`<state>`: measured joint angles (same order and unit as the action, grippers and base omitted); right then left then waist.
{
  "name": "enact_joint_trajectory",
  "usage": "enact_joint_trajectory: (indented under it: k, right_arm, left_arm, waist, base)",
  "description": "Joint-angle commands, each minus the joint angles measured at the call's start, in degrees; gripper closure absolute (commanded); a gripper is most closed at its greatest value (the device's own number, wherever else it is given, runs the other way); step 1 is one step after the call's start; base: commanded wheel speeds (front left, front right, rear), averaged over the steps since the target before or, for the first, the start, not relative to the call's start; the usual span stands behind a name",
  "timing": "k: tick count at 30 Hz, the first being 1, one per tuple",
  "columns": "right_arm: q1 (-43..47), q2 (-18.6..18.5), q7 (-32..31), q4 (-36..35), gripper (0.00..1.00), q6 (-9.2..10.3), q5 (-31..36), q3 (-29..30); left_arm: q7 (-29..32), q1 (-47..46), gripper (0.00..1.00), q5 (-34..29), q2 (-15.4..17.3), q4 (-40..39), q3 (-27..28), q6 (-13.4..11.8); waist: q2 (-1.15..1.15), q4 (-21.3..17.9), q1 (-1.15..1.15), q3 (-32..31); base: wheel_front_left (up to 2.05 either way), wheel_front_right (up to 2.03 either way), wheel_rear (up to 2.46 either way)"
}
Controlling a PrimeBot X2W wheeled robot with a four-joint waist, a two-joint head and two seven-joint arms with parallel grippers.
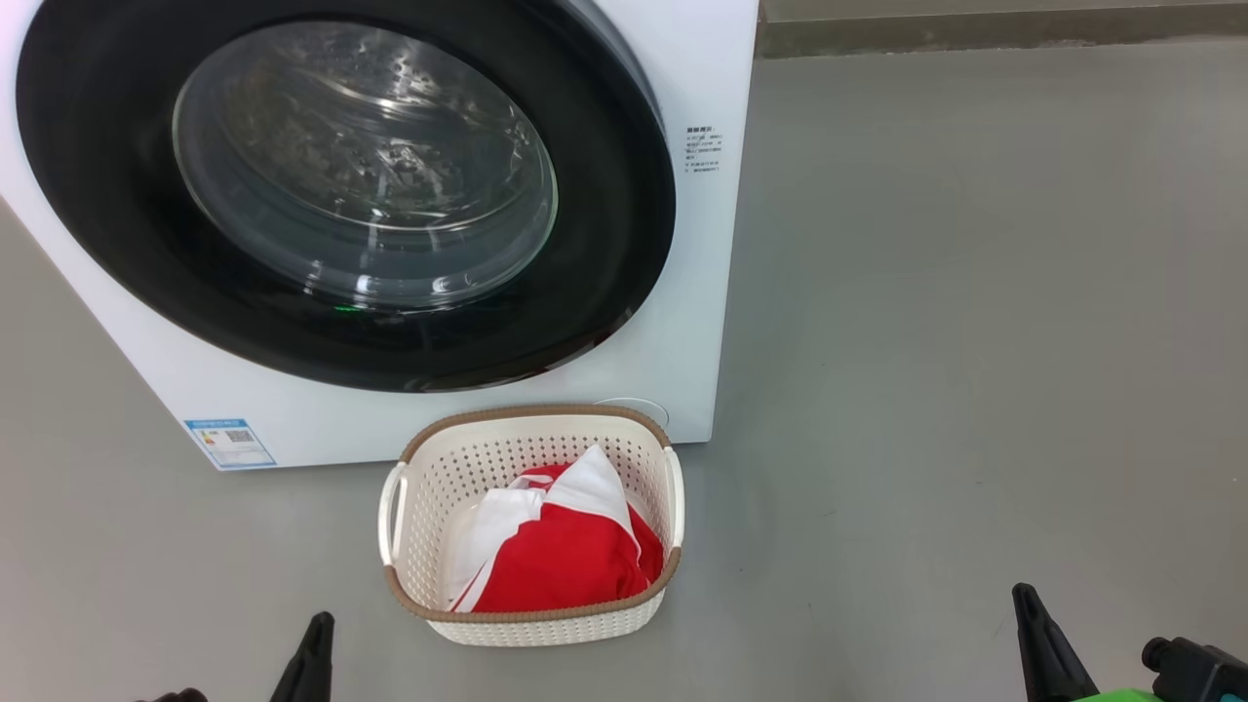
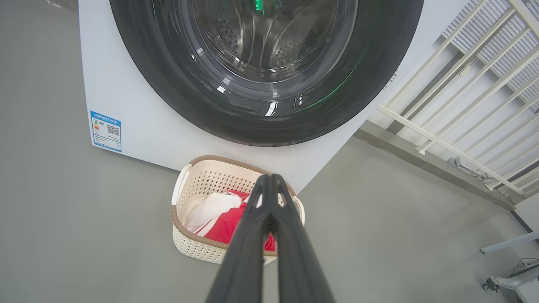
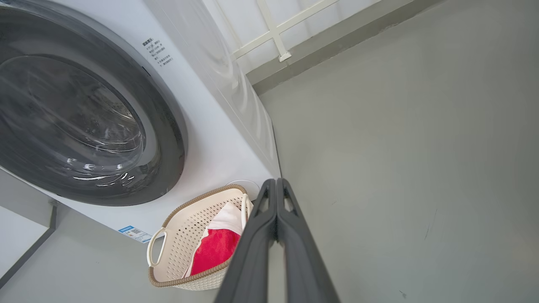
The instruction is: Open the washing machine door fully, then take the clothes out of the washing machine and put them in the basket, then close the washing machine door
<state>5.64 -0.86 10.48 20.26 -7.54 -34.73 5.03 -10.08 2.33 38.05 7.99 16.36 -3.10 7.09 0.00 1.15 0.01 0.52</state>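
My left gripper [image 2: 269, 181] and right gripper [image 3: 276, 183] have jaws pressed together, empty. The red-and-white cloth garments [image 1: 565, 551] lie in the cream perforated plastic basket [image 1: 531, 616] at six o'clock of the black-rimmed round glass door [image 1: 604, 244]. I judge it shut; if unlatched, it could swing onto the basket.

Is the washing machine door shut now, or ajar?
Shut. The washing machine door sits flush against the white front of the washing machine in every view.

The clothes [image 1: 565, 556] lie in the basket [image 1: 531, 624] before the shut washing machine door [image 1: 117, 244].
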Motion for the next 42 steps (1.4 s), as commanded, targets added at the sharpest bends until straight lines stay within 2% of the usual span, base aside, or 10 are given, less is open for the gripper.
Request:
enact_joint_trajectory:
  k: [1, 42]
  right_arm:
    - [-2.3, -0.7, -0.5, -1.7, 1.00, 0.01, -1.4, 0.2]
    - [-6.2, -1.2, -7.2, -3.6, 1.00, 0.03, -24.3, 0.7]
  left_arm:
    - [0.4, -2.4, 1.00, 1.6, 0.4, -1.4, 1.3, 0.1]
    - [7.0, -4.9, 1.00, 23.0, -1.8, -1.8, 4.7, 0.2]
  waist:
    - [0.00, 0.0, -0.01, 0.0]
    - [0.00, -0.5, -0.01, -0.1]
  base:
    - [0.00, 0.00, 0.00]
    - [0.00, 0.00, 0.00]
